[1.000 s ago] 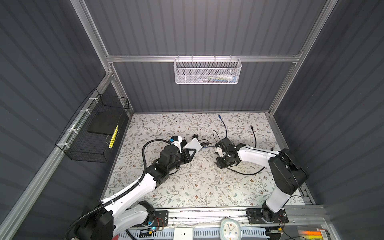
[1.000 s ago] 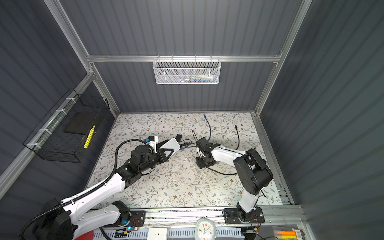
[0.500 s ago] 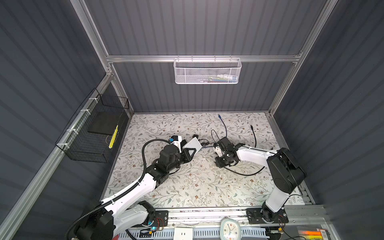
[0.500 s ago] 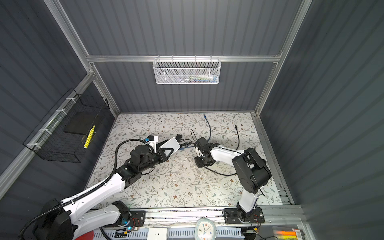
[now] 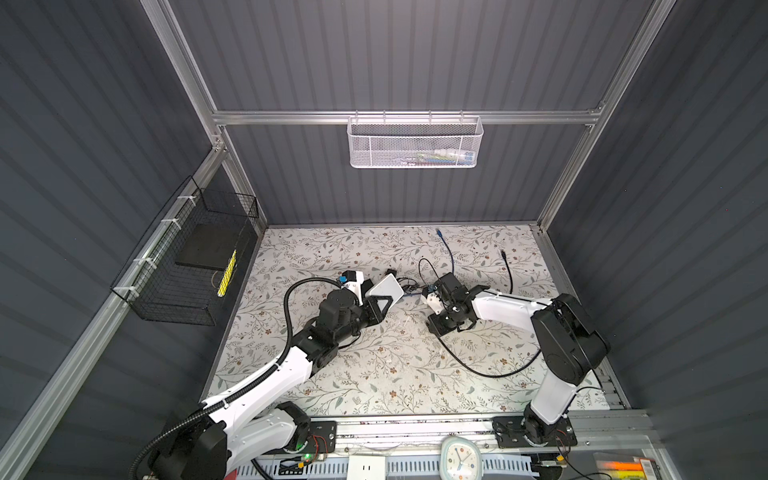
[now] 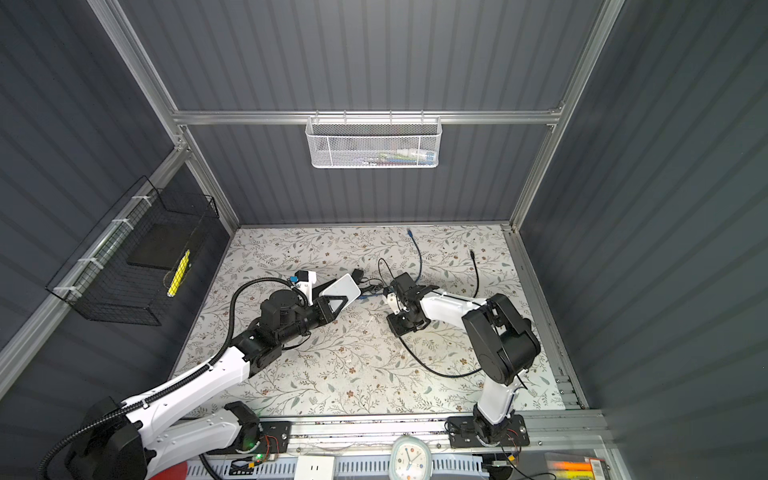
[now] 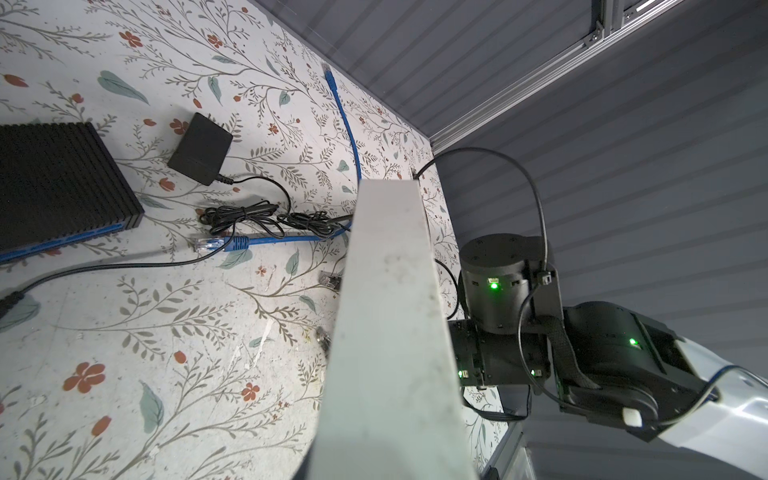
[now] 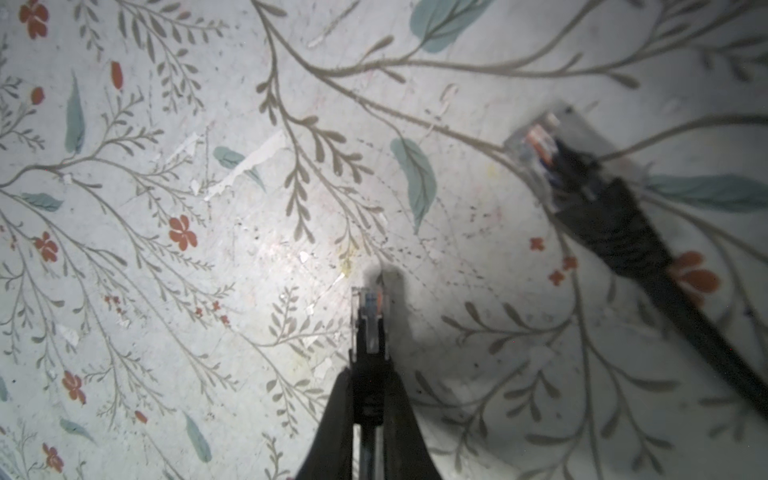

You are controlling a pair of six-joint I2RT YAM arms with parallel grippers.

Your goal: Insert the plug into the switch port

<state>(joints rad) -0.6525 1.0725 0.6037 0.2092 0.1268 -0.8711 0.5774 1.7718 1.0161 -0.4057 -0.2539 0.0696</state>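
- Left arm (image 5: 266, 374): white shell, black joints (image 5: 336, 311), ribbed black hose (image 5: 286, 316) along it.
- Right arm (image 5: 503, 307): white shell, big black elbow (image 5: 569, 345), small green lights (image 7: 493, 285).
- Right gripper (image 8: 370, 374): black fingers (image 8: 332, 415).

The worktop (image 5: 374, 374) was pale, printed with grey-green sprigs and red flowers. Near the white device (image 5: 386, 286) were a blue cable (image 7: 291, 239), a black adapter (image 7: 199, 147) and a clear, black-booted plug (image 8: 370, 316).
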